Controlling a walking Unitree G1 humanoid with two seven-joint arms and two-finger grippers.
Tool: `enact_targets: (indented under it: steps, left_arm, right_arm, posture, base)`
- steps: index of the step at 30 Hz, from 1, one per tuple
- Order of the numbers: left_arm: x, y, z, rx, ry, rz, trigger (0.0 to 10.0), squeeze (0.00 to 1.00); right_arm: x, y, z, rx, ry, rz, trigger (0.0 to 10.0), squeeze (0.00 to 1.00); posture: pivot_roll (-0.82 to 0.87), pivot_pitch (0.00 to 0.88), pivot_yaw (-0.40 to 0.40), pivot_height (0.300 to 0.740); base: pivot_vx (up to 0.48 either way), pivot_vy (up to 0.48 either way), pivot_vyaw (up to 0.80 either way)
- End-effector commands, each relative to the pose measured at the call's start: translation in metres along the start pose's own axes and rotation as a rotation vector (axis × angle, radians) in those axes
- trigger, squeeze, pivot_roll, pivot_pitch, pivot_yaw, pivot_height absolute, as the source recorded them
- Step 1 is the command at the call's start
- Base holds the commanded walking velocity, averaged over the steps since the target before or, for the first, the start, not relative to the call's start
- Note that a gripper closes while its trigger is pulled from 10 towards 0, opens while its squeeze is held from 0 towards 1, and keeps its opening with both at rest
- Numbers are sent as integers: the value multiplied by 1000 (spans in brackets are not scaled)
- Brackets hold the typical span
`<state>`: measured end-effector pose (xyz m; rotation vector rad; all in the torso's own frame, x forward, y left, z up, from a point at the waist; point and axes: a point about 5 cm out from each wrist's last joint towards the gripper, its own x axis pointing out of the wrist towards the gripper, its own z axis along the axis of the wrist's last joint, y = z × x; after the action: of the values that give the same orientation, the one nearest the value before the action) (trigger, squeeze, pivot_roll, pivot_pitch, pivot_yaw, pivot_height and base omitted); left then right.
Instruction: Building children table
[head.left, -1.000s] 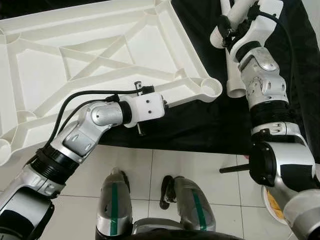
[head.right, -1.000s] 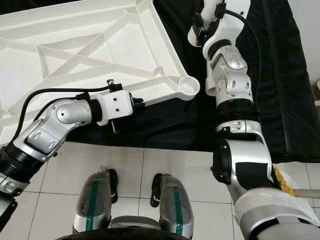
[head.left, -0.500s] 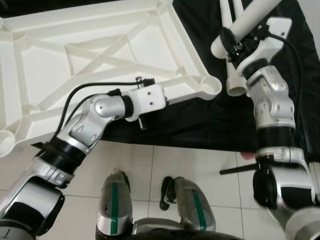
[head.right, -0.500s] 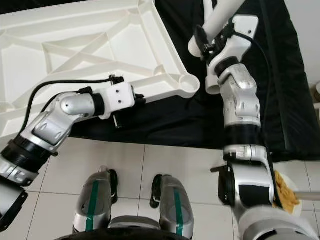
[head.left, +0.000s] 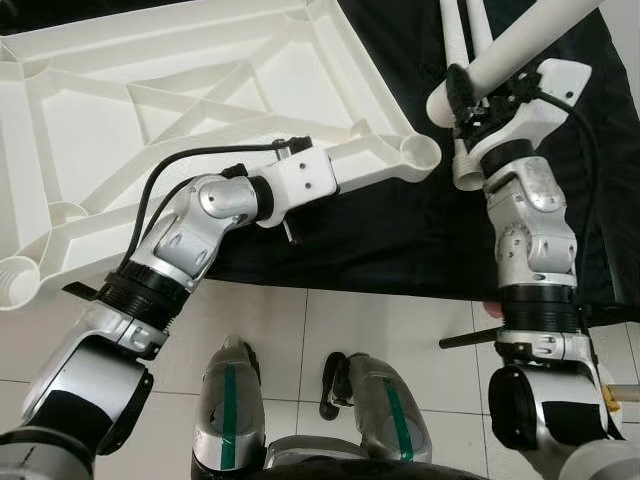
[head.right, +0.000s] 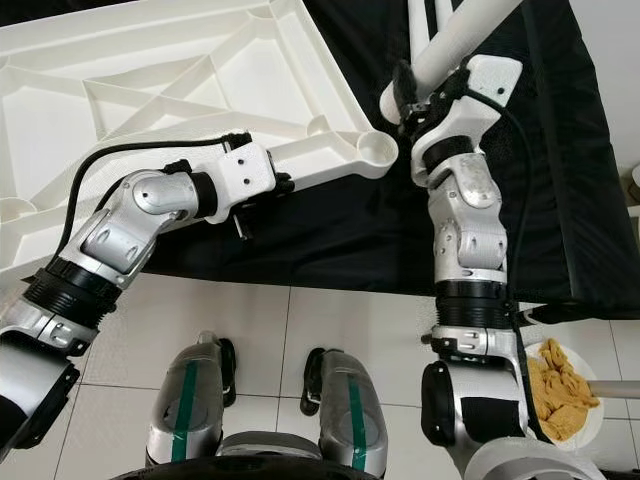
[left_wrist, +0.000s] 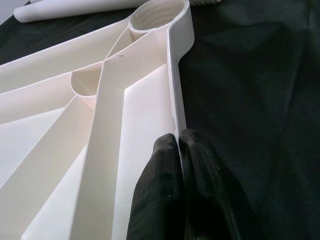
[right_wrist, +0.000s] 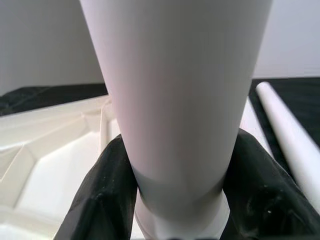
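Leg-fitting step, I'd say — left tool (left_wrist: 175, 150) pinches the upside-down tabletop (head.left: 200, 110) rim on the black cloth (head.left: 400, 240), right tool (right_wrist: 170, 200) clamps a white leg (head.left: 520, 45) just beside the corner socket (head.left: 420, 152) — next it needs lining up.

Bits around my workspace, apart from the job.
A black cloth (head.left: 400, 230) covers the upper right; white floor tiles (head.left: 390, 330) fill the bottom; a white bucket with a yellowish mop or rag sits lower right.
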<state>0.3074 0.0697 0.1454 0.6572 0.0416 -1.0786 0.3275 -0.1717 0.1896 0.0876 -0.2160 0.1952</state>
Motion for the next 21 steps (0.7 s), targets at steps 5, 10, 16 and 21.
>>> enact_targets:
  steps: [5,10,16,21]
  left_arm:
    - [-6,-10,3,36,-46,-3,10000,0]
    - [-11,-25,2,49,-68,-109,10000,0]
    - [-10,-31,-6,22,-9,-170,10000,600]
    - [-10,-28,-3,10,-5,-174,10000,1000]
  right_arm:
    - [1,-5,3,-36,-6,-16,10000,0]
    - [0,-9,6,-42,-6,-29,10000,0]
    - [3,-11,9,-46,-2,-42,10000,0]
    - [4,-12,10,-49,-4,-46,10000,0]
  posture:
    - [100,52,-82,740]
    - [101,55,-82,740]
    - [99,65,-76,740]
    - [99,69,-74,740]
  base:
    - [0,0,0]
    - [0,0,0]
    - [0,0,0]
    - [0,0,0]
